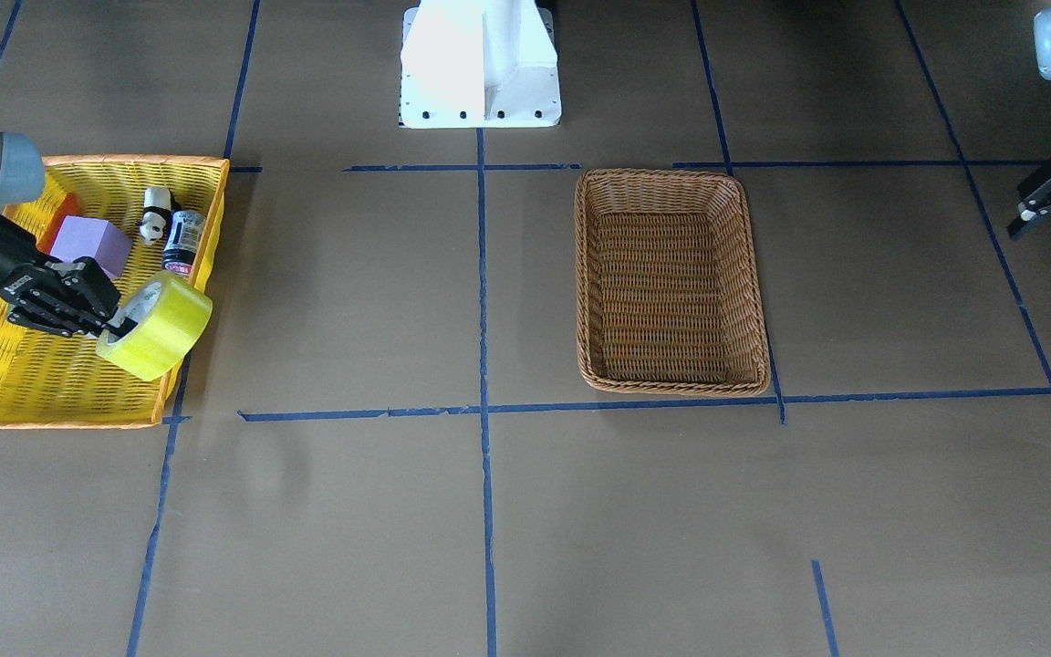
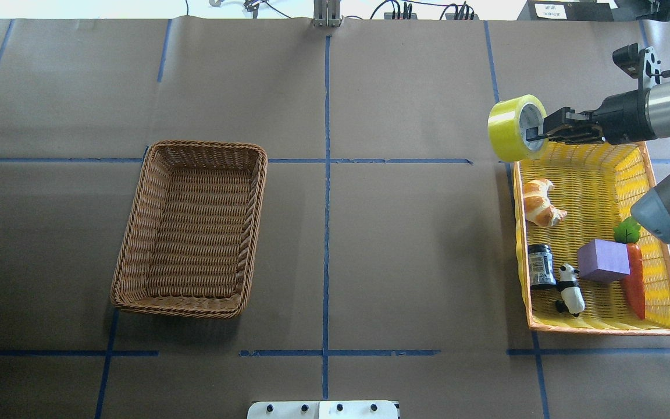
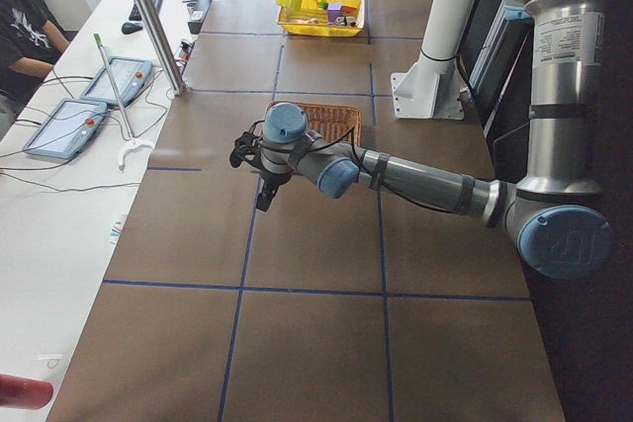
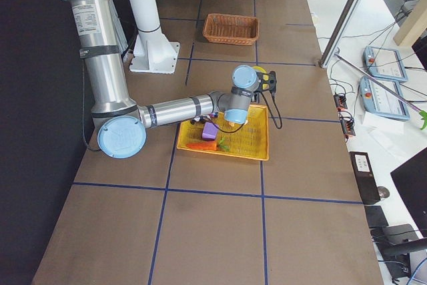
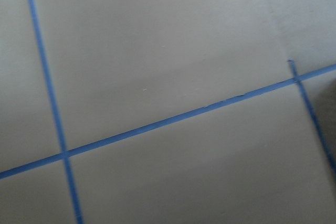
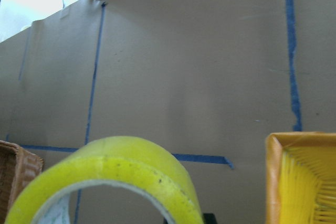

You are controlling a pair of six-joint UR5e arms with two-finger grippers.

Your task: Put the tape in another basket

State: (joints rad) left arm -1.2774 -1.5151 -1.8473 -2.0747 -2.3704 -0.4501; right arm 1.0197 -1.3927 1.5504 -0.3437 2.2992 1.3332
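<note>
The yellow tape (image 1: 161,328) hangs tilted in my right gripper (image 1: 119,321), whose fingers are shut on its rim through the white core. It is held above the corner of the yellow mesh tray (image 1: 51,383). In the overhead view the tape (image 2: 509,129) sits just past the tray's far left corner, with the right gripper (image 2: 535,131) beside it. The tape (image 6: 121,166) fills the bottom of the right wrist view. The brown wicker basket (image 2: 189,308) stands empty on the other half of the table. My left gripper (image 1: 1020,214) hovers open and empty, far from both.
The yellow tray (image 2: 602,174) holds a croissant (image 2: 538,202), a black bottle (image 2: 541,266), a panda figure (image 2: 570,288), a purple block (image 2: 602,260) and a carrot (image 2: 634,279). The white robot base (image 1: 480,64) stands at the table's edge. Blue tape lines cross the brown table.
</note>
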